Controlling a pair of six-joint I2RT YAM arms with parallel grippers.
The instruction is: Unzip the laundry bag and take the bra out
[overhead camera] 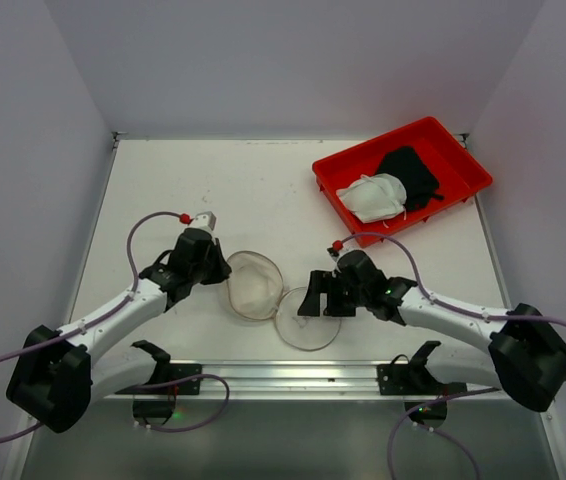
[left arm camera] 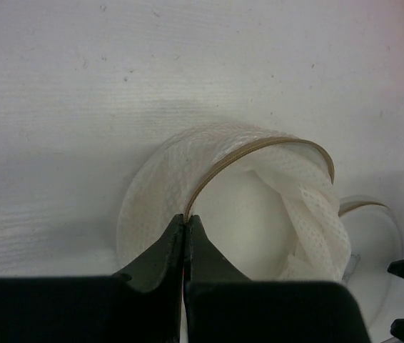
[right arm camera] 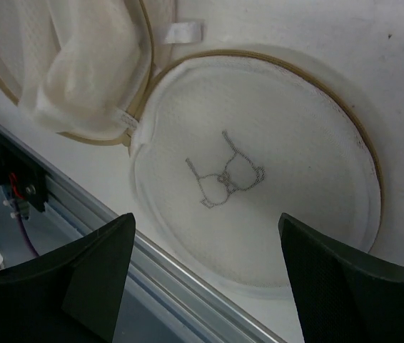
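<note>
The laundry bag lies on the table, unzipped, its mesh body open with a tan rim. Its round lid, bearing a small dark bra mark, lies flat beside it, joined at one edge. My left gripper is shut on the bag's tan rim. My right gripper is open and empty, hovering just above the lid. Inside the bag I see only folded white mesh. A white padded garment, possibly the bra, lies in the red tray.
A black garment lies beside the white one in the red tray at the back right. A metal rail runs along the table's near edge, right by the lid. White walls enclose the table.
</note>
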